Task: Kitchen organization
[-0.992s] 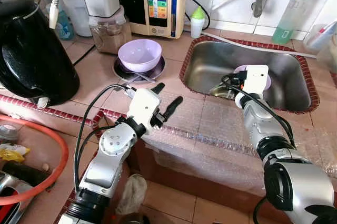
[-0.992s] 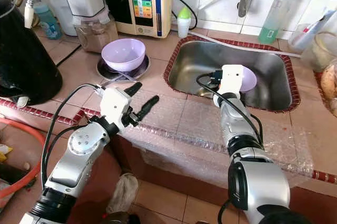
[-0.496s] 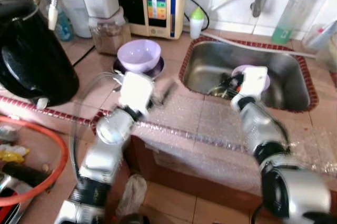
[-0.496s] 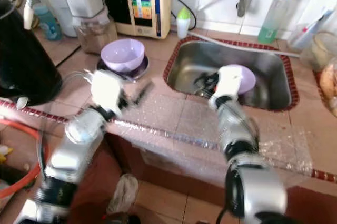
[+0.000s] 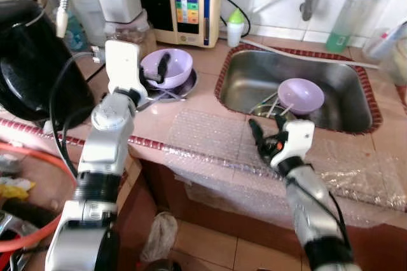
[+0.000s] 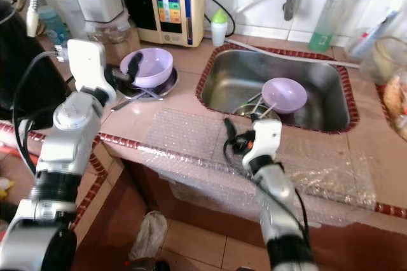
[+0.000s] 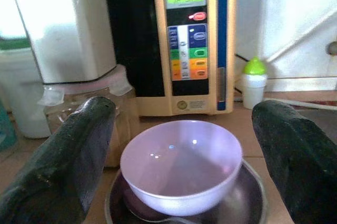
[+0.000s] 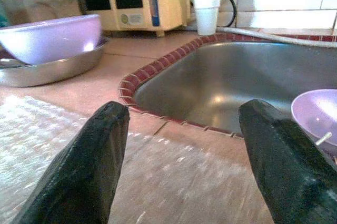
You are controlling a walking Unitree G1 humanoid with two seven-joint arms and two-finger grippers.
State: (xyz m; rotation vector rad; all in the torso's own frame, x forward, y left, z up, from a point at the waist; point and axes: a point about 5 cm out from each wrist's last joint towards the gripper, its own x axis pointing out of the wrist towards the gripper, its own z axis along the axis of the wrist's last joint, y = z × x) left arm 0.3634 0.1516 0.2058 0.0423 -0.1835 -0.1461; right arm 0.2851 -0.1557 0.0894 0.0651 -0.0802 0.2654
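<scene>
Step in hand: I am reaching my left gripper (image 6: 130, 70) toward the lilac bowl (image 6: 151, 66) on the counter, and I judge this to be the approach before a grasp.
Left pincer: I am holding its fingers spread wide, one to each side of the bowl in the left wrist view, touching nothing.
Right pincer: I am keeping my right gripper (image 5: 266, 140) low over the bubble wrap (image 5: 210, 137) in front of the sink (image 5: 356, 90), fingers spread and empty.
Next move: I am judging that I must close on the bowl's rim without knocking the steel plate (image 7: 253, 203) beneath it.
Bowl's look: it is sitting upright, smooth, glossy and empty, beside the glass jar (image 5: 127, 29).
Second bowl: a matching one (image 5: 301, 95) is lying in the sink with utensils.
</scene>
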